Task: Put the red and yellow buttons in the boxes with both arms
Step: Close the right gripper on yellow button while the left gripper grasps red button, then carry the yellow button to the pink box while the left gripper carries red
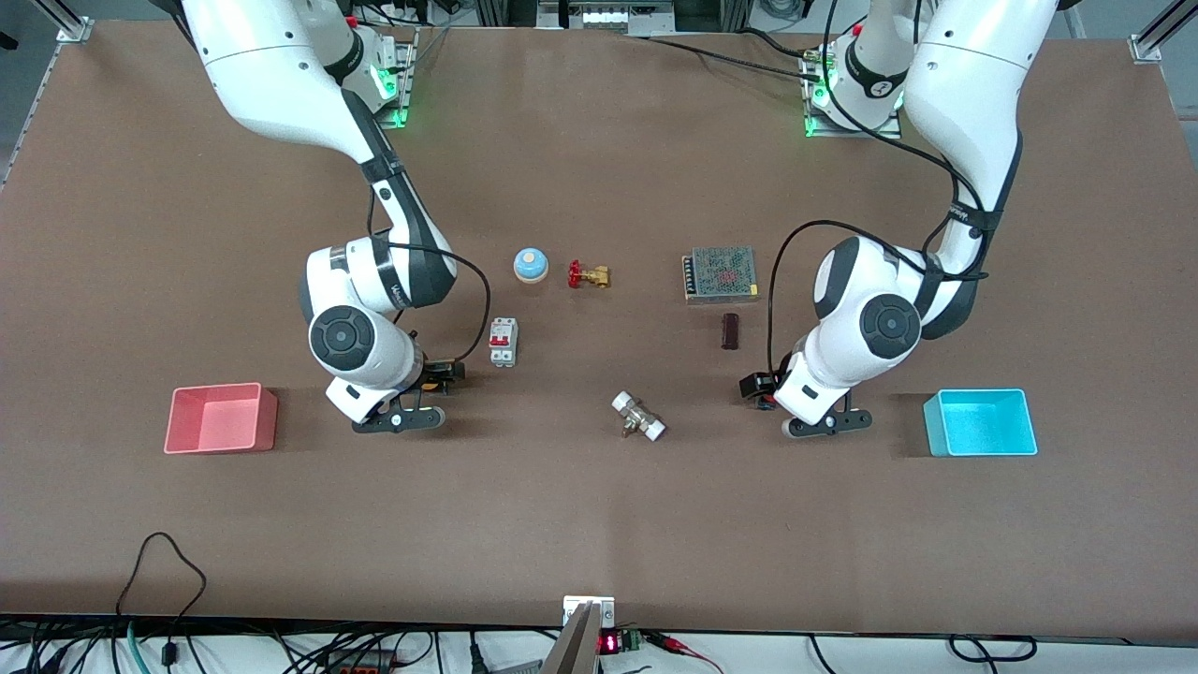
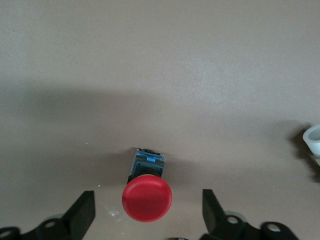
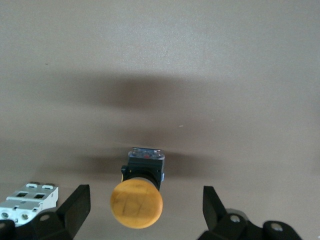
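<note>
- Front view: two white arms reach down over a brown worktop (image 1: 599,524). The right claw (image 1: 401,419) hangs low over the worktop beside the pink-red box (image 1: 221,418), which stands toward the right arm's end. The left claw (image 1: 828,423) hangs low beside the cyan-blue box (image 1: 980,422), which stands toward the left arm's end. Only a bit of each button can be made out here; the wrists cover the rest. Both boxes look empty.
- Front view, other items: a white circuit breaker (image 1: 504,342) with red switches lies near the right claw. A blue dome bell (image 1: 530,264) and a brass valve (image 1: 589,275) with a red handle lie side by side, farther from the camera. A metal power supply (image 1: 721,273) and a dark cylinder (image 1: 730,331) lie toward the left arm's end. A white-capped fitting (image 1: 638,417) lies between the two claws.
- Left wrist view: the red button (image 2: 147,196) stands on the worktop between the black fingers (image 2: 82,212) of the left claw. The fingers are spread wide, a clear gap on each side of the cap. A white object shows at the frame's edge.
- Right wrist view: the yellow button (image 3: 137,202) stands on the worktop between the spread fingers (image 3: 77,205) of the right claw, touched by neither. The circuit breaker shows just beside one finger.
</note>
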You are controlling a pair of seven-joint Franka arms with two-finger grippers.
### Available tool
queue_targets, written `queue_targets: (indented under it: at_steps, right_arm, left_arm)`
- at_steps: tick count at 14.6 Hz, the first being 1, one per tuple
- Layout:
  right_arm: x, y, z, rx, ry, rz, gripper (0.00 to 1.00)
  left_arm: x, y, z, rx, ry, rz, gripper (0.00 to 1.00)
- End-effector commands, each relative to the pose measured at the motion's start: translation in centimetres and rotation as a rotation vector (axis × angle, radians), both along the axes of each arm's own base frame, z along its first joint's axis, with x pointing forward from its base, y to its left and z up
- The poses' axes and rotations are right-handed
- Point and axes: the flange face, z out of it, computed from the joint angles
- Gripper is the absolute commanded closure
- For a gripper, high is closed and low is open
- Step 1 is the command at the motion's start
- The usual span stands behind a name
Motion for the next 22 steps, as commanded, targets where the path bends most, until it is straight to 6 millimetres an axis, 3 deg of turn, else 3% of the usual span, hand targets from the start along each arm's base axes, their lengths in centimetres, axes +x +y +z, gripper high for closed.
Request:
queue_targets:
  at_steps: [1,4,7,10,12,16,18,21,22]
  right_arm:
    - [0.0,0.2,-0.8,0.003,0.008,-0.016,0.04]
    - [-0.1,0.2,-1.1,0.001,0.011,-0.018,0.04]
    - [0.0,0.1,-1.4,0.0,0.013,-0.02,0.15]
    - [0.0,0.1,-1.6,0.0,0.012,-0.02,0.31]
    - [0.0,0.1,-1.7,-0.001,0.013,-0.02,0.43]
    - [0.3,0.3,-1.1,0.006,0.001,-0.02,0.64]
    - [0.6,0.1,-0.5,0.01,-0.009,-0.022,0.74]
    - [1.5,-0.3,1.1,0.015,-0.035,-0.011,0.77]
    - [2.0,-0.6,2.5,0.022,-0.055,-0.013,0.77]
  left_arm:
    - [0.0,-0.1,0.0,0.004,-0.006,0.007,0.27]
    - [0.0,0.0,-0.3,0.005,-0.003,0.009,0.45]
    - [0.1,0.2,-0.2,0.005,-0.005,0.012,0.59]
    - [0.4,0.7,0.8,0.005,-0.014,0.019,0.7]
    - [0.7,1.2,1.9,0.001,-0.028,0.027,0.73]
    - [1.9,4.7,5.0,-0.005,-0.064,0.066,0.74]
    - [2.4,7.6,6.8,-0.003,-0.055,0.038,0.74]
    - [2.5,11.4,9.0,-0.001,-0.048,0.009,0.74]
    - [2.7,13.0,9.4,-0.001,-0.053,0.004,0.74]
